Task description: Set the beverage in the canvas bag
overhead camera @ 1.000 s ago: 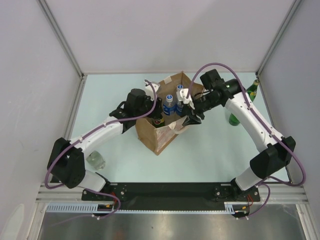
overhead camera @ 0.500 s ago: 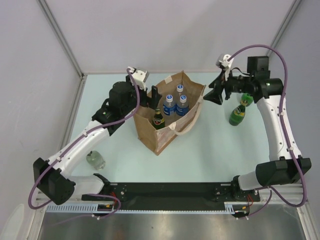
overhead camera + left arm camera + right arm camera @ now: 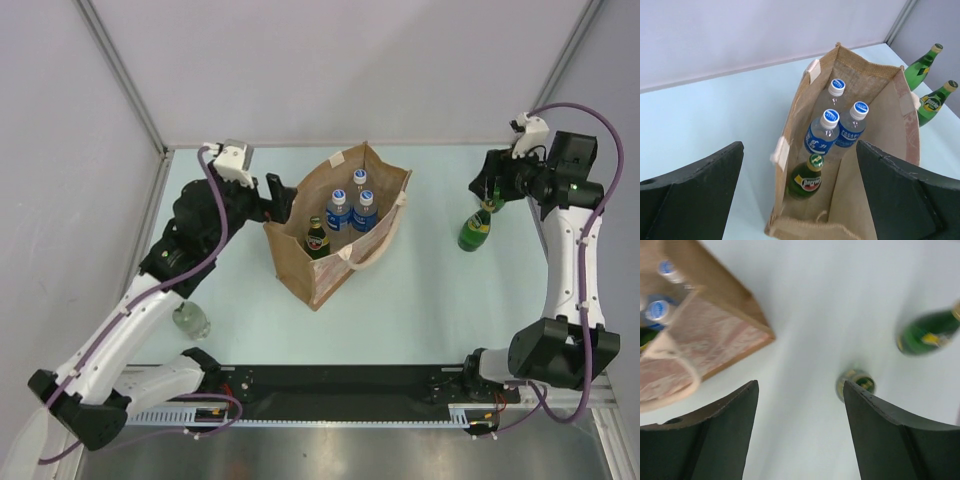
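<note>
Tan canvas bag (image 3: 318,278) sits upright mid-bench (image 3: 420,300), mouth open, w/ three blue-cap water btls (image 3: 822,135) and a fourth btl (image 3: 807,180), green, already standing inside. Two more green ones are out on the bench to the bag's right, well apart from it: a near green btl (image 3: 474,231) and a far green btl (image 3: 927,332).

Right claw (image 3: 800,390) hangs above them, fingers apart, holding nothing. Wrist view is blurry, but the near green btl's cap shows just beside the right-hand finger, not centred in the gap. Left claw (image 3: 277,196) is also spread wide & empty, hovering by the bag's left rim and looking down into it.

So imo the step in hand is the reach for the next drink, nothing grabbed yet. Next move prob needs the right claw shifted so the cap sits btwn the fingers. Then down around the neck, squeeze, lift straight up so it doesn't knock the far one, and carry it over to the free side of the bag.
</note>
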Controlling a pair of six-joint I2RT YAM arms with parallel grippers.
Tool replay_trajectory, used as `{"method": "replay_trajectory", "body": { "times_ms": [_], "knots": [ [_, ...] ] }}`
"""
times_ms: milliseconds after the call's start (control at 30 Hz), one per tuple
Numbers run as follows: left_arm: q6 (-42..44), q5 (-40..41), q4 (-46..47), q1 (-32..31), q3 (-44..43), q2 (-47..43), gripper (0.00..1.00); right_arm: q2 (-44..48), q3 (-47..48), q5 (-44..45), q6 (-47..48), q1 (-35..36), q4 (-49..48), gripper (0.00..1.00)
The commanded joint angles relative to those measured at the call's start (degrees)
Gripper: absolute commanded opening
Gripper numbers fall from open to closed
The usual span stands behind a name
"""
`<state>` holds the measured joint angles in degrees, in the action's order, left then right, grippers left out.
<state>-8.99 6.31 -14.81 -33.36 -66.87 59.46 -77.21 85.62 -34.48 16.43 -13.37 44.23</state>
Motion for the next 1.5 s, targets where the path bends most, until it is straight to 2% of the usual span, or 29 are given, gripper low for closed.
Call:
{"method": "replay_trajectory", "body": {
  "times_ms": [0, 167, 567, 1033, 1133, 1200, 1233, 1300, 1333, 1467],
  "knots": [
    [-5.1, 3.4, -3.0, 0.2, 3.4, -6.0, 1.0, -1.6, -0.4, 13.5, -5.9, -1.4, -2.9, 0.75],
    [-7.6, 5.7, -4.1, 0.4, 6.8, -11.6, 1.0, -5.8, -0.6, 15.4, -6.1, -1.8, -2.5, 0.75],
    [-9.6, 8.1, -8.0, 0.5, 10.0, -16.6, 1.0, -15.0, 1.0, 19.8, -5.0, -1.1, -0.6, 0.72],
    [-9.8, 9.2, -10.2, 0.5, 10.4, -18.2, 1.0, -14.0, -2.1, 23.9, -3.6, 1.4, -1.2, 0.61],
    [-9.6, 9.2, -10.7, 0.6, 9.8, -18.2, 1.0, -14.2, -2.0, 23.9, -3.3, 1.6, -1.1, 0.54],
    [-9.4, 9.3, -10.9, 0.6, 9.7, -18.1, 1.0, -13.7, -2.6, 24.5, -2.3, 2.1, -1.8, 0.53],
    [-9.3, 9.3, -11.5, 0.5, 9.2, -18.0, 1.0, -13.5, -2.7, 24.8, -1.9, 2.6, -1.8, 0.44],
    [-9.0, 9.3, -12.2, 0.5, 8.9, -17.9, 1.0, -13.1, -2.6, 25.1, -1.1, 3.1, -1.8, 0.35],
    [-8.8, 9.3, -12.7, 0.6, 8.5, -17.9, 1.0, -13.0, -2.7, 25.3, -0.7, 3.5, -1.8, 0.26],
    [-8.4, 9.6, -13.7, 0.6, 7.8, -18.1, 1.0, -11.5, -3.4, 26.0, 1.3, 4.6, -2.6, 0.1]
  ]
}}
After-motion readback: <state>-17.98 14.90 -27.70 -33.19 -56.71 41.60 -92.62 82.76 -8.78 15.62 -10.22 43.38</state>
